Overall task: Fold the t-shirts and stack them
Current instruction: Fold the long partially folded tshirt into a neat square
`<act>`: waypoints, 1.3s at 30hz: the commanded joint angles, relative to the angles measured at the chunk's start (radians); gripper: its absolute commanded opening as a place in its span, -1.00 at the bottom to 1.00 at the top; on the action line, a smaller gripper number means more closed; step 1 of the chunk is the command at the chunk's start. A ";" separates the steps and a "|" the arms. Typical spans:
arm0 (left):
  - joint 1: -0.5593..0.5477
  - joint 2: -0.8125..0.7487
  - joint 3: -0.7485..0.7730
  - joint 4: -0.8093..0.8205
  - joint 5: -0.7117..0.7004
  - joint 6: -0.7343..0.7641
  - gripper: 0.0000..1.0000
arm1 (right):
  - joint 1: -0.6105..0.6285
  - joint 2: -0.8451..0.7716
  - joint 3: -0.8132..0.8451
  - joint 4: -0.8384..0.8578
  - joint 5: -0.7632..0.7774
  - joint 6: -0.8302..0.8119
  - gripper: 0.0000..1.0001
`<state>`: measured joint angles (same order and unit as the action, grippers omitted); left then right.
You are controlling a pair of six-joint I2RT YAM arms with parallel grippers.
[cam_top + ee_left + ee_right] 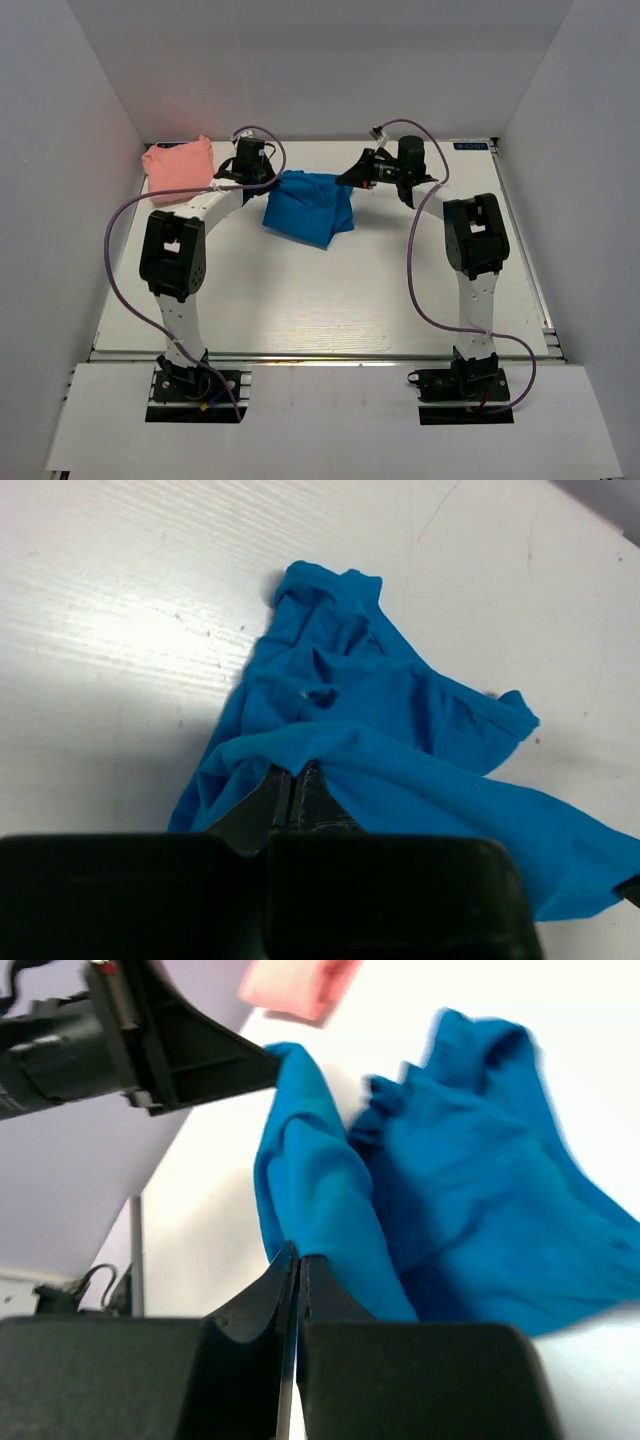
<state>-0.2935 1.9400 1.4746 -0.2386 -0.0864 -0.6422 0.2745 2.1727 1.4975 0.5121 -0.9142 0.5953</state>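
Surface: white table (300, 300), boxed in by plain pale walls (320, 70).
Left gripper (272, 181): jaws pinched together on one corner of the bright blue cloth t-shirt (308, 208), which sagged crumpled between the two grippers with its lower folds on the table.
Right gripper (352, 180): jaws likewise squeezed tight on the opposite corner of the same shirt.
Pink shirt: a salmon pink square cloth bundle (180, 168) lay on the table near the left gripper's outer side, apart from the blue cloth.
Overhead view only: both arms and both shirts were seen together.
Left wrist view only: blue folds spilled forward from the fingertips (312, 792) across the table.
Right wrist view only: the left gripper was seen side-on, holding its corner raised, with the pink bundle a blur beyond it.
Hard to make out: whether hem, sleeve or collar was caught. Each wrist's dark housing covered the cloth nearest the camera.
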 commanded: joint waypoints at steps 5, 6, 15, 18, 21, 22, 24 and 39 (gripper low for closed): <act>0.040 0.160 0.186 0.097 0.099 0.036 -0.61 | -0.052 0.130 0.128 -0.164 0.078 -0.097 -1.00; 0.051 0.201 0.200 0.110 0.137 0.036 -0.38 | -0.060 0.137 0.189 -0.225 0.099 -0.112 -1.00; 0.070 0.303 0.354 0.131 0.255 0.148 1.00 | -0.078 0.156 0.394 -0.538 0.345 -0.267 0.39; 0.070 0.249 0.274 0.165 0.325 0.200 1.00 | -0.066 0.057 0.273 -0.544 0.420 -0.299 0.81; 0.060 0.211 0.147 0.220 0.375 0.237 1.00 | -0.058 -0.014 0.161 -0.547 0.437 -0.308 0.81; 0.060 0.197 0.107 0.231 0.388 0.237 1.00 | -0.055 -0.019 0.143 -0.563 0.434 -0.319 0.81; 0.051 0.197 0.076 0.231 0.398 0.254 1.00 | -0.032 -0.030 0.118 -0.587 0.426 -0.333 0.81; 0.022 0.059 -0.264 0.366 0.554 0.217 1.00 | 0.086 0.024 0.054 -0.543 0.348 -0.262 0.81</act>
<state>-0.2470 2.1006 1.3128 0.1165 0.3927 -0.4091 0.3508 2.1929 1.5841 -0.0689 -0.5343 0.3058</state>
